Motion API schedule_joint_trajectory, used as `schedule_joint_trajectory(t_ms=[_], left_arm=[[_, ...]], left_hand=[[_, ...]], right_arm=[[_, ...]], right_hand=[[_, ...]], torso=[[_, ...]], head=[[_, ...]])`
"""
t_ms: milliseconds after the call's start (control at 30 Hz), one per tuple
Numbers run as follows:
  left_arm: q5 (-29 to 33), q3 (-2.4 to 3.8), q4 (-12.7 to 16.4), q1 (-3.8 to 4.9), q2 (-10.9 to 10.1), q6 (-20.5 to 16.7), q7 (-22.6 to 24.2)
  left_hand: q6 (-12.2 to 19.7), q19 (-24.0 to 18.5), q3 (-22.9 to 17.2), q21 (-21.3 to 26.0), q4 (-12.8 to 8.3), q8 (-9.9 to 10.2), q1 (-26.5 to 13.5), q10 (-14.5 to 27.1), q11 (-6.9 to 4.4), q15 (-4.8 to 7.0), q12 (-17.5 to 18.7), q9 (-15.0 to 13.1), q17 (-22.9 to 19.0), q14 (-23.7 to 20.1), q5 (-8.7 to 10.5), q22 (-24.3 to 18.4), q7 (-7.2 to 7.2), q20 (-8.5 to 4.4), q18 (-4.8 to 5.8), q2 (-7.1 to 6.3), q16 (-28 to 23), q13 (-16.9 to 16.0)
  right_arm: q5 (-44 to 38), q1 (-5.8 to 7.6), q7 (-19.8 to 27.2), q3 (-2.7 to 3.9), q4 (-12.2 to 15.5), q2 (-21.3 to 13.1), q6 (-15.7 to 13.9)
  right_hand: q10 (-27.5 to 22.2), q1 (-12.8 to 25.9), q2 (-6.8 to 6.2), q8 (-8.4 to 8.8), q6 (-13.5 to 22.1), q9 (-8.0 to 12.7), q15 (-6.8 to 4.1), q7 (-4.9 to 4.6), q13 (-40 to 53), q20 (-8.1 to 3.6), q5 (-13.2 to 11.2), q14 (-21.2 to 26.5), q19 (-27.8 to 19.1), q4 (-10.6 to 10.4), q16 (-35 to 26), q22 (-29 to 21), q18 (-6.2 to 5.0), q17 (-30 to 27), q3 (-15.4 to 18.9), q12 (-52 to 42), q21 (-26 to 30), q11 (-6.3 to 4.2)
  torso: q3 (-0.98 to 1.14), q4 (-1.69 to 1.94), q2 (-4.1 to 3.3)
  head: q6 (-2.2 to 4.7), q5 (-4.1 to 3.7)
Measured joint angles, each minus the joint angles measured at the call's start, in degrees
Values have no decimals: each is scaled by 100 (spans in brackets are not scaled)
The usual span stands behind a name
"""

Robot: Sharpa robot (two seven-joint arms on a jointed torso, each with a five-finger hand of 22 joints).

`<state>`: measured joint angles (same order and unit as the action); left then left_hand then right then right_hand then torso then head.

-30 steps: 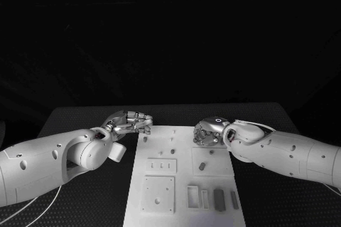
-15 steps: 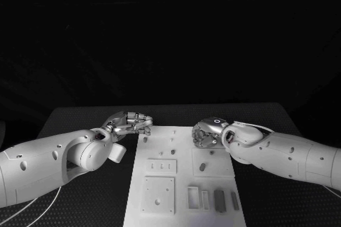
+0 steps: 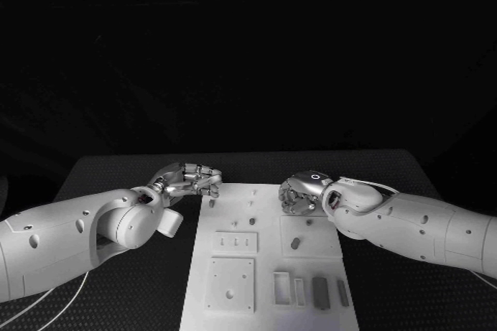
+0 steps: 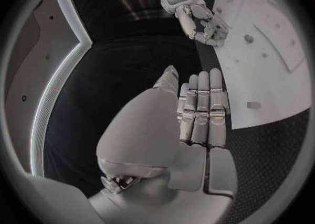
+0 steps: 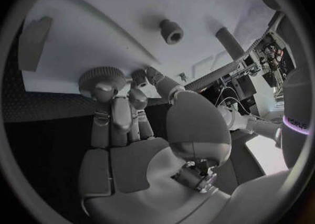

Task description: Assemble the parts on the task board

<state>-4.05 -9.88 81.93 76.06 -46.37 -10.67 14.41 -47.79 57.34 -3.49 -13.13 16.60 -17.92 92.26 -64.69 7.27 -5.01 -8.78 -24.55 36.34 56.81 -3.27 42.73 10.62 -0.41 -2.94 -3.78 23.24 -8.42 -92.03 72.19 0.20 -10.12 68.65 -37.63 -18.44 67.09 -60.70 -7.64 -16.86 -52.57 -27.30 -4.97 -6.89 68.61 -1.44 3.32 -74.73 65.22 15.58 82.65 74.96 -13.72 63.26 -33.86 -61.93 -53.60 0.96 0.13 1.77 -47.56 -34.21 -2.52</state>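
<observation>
At the task board's upper edge, the right robot hand pinches a knurled gear that could slip; the left robot hand is curled, empty.

The surface is black with a fine dotted texture, and its far edge fades into the dark behind. The white board lies flat on it at the middle, its long side running from the near edge away from the robot. Bare surface shows on both sides of the board. Thin white cables trail across the surface at the near left corner, beside the left arm.
</observation>
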Motion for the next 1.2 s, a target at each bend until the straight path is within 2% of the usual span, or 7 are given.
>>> schedule_joint_trajectory(t_ms=[167, 733, 833, 1200], left_arm=[[-1, 0, -3, 0, -6, 2, -5], [-2, 0, -11, 0, -30, 7, -16], [-3, 0, -6, 0, -33, 8, -17], [-3, 0, -4, 1, -55, 8, -21]], left_hand=[[0, 0, 0, 0, 0, 0, 0, 0, 0, 0, 0, 0, 0, 0, 0, 0, 0, 0, -33, 0, 0, 0], [0, 0, 16, 22, -16, 0, 0, 0, 0, 0, 23, -1, 10, 0, 0, 0, 0, 1, -18, 0, 0, 0], [0, 0, 16, 22, -16, 0, 0, 0, 0, 0, 23, 4, 10, 0, 0, 0, 0, 0, -16, 0, 0, 0], [0, 0, 15, 22, -16, 0, 0, 0, 0, 0, 23, 4, 19, 0, 0, 0, 0, 1, -12, 0, -22, 1]], right_arm=[[-27, 0, 5, 2, 8, -7, -9], [-93, -9, -13, 3, 81, -55, -56], [-108, -14, -19, 3, 103, -72, -65], [-157, -19, -32, 1, 157, -119, -92]], right_hand=[[12, -25, 25, 0, -17, -2, -12, 17, 0, 0, 0, -12, 0, 40, 23, 0, 2, 34, -7, -34, 0, 2], [81, -48, 48, 5, -33, -2, -13, 33, 27, 3, 0, -53, 1, 87, 44, -1, 3, 47, 9, -79, -22, -26], [81, -46, -15, -20, -33, -23, -13, 33, 14, 11, 0, -53, 9, 87, 44, 0, 2, 31, 9, -79, -22, -26], [85, -62, -44, 18, -13, 5, -13, 12, -7, -7, 0, -52, 30, 87, 44, 0, 2, 10, 9, -78, -22, -30]], torso=[[0, -3, -4], [7, -9, -14], [7, -10, -15], [7, -6, -21]], head=[[1, -7], [0, -5], [1, -10], [14, -27]])
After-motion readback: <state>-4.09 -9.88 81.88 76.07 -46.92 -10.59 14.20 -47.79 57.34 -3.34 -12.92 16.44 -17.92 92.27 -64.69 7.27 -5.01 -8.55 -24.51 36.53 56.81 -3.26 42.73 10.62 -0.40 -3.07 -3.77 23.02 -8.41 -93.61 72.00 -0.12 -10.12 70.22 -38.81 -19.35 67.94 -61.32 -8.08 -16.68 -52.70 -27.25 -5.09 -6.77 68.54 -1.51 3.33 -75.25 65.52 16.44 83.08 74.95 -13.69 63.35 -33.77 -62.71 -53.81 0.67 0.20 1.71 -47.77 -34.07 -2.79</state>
